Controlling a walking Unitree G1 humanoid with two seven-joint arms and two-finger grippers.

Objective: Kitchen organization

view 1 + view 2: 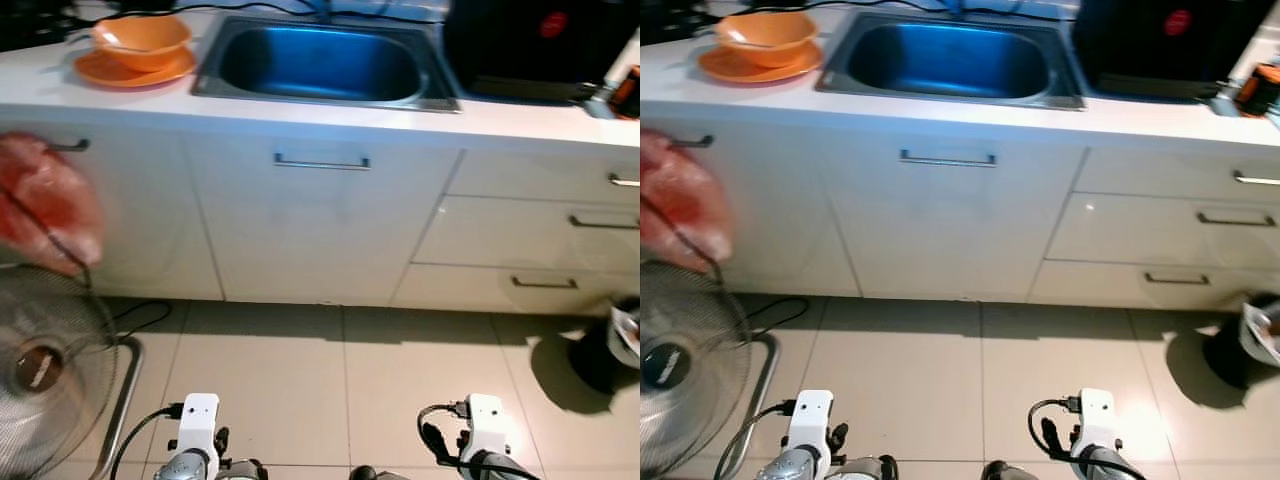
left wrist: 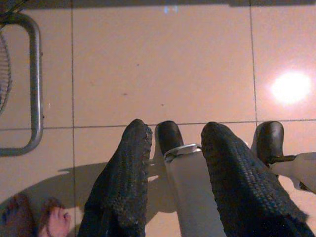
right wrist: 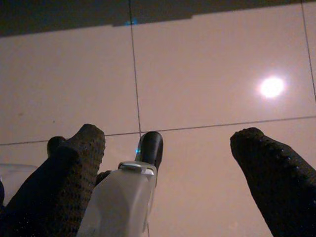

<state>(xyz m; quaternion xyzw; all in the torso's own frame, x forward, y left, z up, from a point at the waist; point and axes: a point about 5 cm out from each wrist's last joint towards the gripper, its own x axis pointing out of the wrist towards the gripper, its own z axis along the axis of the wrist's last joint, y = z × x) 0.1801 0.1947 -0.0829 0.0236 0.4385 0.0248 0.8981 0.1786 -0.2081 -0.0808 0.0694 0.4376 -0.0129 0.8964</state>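
Both arms hang low over the floor (image 1: 300, 370), well short of the sink (image 1: 320, 62). Left gripper (image 2: 175, 148) and right gripper (image 3: 168, 148) point down, fingers apart, apparently empty. Orange bowl (image 1: 140, 40) sits left of the sink.

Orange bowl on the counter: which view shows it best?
Left eye view: the orange bowl sits whole on its orange plate, left of the sink. Right eye view shows the same. Both wrist views show floor tiles.
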